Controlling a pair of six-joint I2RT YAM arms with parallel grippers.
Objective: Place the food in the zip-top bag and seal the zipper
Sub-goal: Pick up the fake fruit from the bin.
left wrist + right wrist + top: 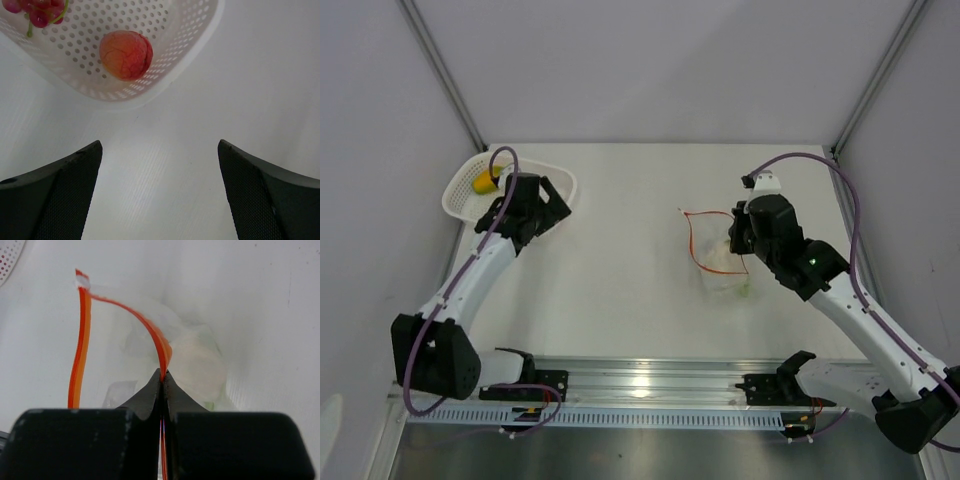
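Over the white mesh basket (457,196) at the far left, a yellow-orange mango (483,181) shows at the far wall. The left wrist view finds a red-orange round fruit (126,54) on the basket's floor and a red grape bunch (37,10) further in. The left gripper (160,192) hangs just outside the basket's near rim, over bare table. Its jaws stand wide apart with nothing between them.

These toy pieces look light, hard and smooth. The round fruit will likely roll or squirt out of a shallow pinch, so a grip across its widest part seems safest. The grapes are lumpy and may be best taken by the body of the bunch, not the thin green stem.

Well to the right of the basket lies the zip-top bag (725,272), clear and crinkled, with its mouth turned toward the basket. Its zipper (691,243) bows open in a red-orange loop. A pale white-and-green vegetable piece (200,367) already sits inside.

The right gripper (162,377) is clamped tight on one side of the zipper strip, propping the mouth up. The film is thin, limp and slippery and will probably collapse if let go. The stiffer strip is the sensible place to hold, and the far lip bows out, so the opening looks fairly wide.
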